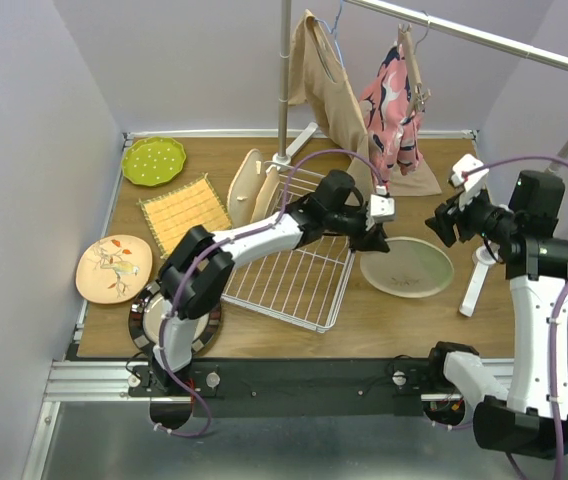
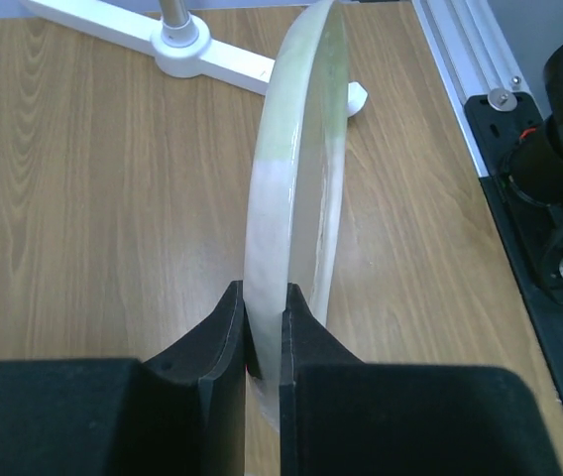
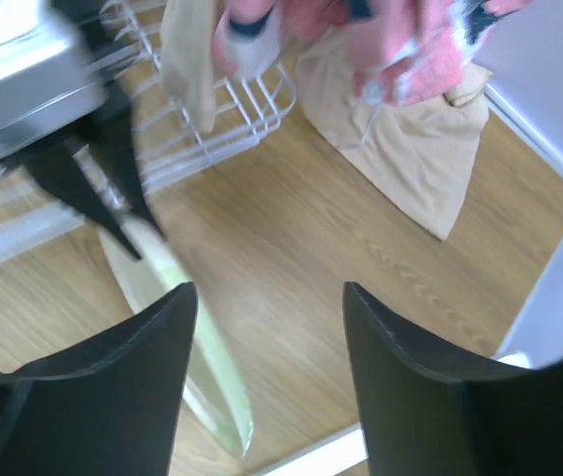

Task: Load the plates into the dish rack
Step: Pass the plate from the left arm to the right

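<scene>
Wooden tabletop boxed in by pale walls, seen from above, with a metal rail overhead carrying hanging garments. From the left: a lime green plate lies in the far corner, a tan floral plate sits at the left edge, and a dark-rimmed plate is partly hidden under the left arm. Beside them lies a woven mat. Next comes the white dish rack, with two cream plates standing on edge at its far left corner. The left arm reaches across the rack, covering part of it. Right of the rack is the pale-green plate, with the left gripper at its far-left rim. Only the left wrist view shows that grip clearly: the left gripper is clamped on the edge of the pale-green plate, seen edge-on. Whether the plate touches the table cannot be told. The right gripper hovers near the plate's far right side. The blurred right wrist view shows the right gripper with fingers spread apart and nothing between them, the plate's rim to their left, and a beige cloth draped onto the wood beyond. A white stand foot lies at the far right.
</scene>
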### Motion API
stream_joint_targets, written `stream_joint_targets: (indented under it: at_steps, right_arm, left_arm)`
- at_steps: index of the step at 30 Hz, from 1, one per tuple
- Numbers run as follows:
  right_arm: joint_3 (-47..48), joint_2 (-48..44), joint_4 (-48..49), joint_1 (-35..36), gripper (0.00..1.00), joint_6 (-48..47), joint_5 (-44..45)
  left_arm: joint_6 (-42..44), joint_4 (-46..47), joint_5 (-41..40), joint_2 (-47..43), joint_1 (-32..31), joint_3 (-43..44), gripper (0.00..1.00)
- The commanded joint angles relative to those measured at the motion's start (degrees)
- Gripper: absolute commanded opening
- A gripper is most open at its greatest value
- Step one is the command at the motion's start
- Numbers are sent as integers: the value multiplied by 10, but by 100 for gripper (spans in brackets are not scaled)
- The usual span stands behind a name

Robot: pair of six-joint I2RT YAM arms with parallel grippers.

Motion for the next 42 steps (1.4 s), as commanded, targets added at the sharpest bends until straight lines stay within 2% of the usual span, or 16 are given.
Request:
stream_joint_targets:
  at_steps: [1,4,11,20,26,28,29,30,33,42]
  right_arm:
    - [76,36,-19,-2,75,143,-3]
    - [102,56,-34,-2,77,170,-27]
    - [142,102,-107,-2,80,148,-100]
    - [222,154,-103,-2,83,209,-125]
    - [245,169,-99,-2,85,220,-166]
    - [246,172,-119,-2,86,177,-203]
    - [248,174,-166,-2,86,142,-221]
    - [245,172,-189,-2,86,65,-245]
    - [224,164,-244,-2,86,-46,-248]
    - [199,158,-264,-2,87,-115,-237]
  left_arm:
    - [-44,113,-17,-150,2,-63,0]
    - [-61,136,-40,-212,2,-105,0]
    - [-95,158,-125,-331,1,-190,0]
    - [-113,107,-239,-454,1,-264,0]
    - [-113,62,-268,-510,2,-282,0]
    - [-101,31,-261,-520,3,-272,0]
    - [-94,21,-243,-524,4,-268,0]
    - [-88,1,-233,-527,7,-263,0]
    - [-85,-36,-174,-527,26,-225,0]
    - [-126,-155,-7,-515,151,-163,0]
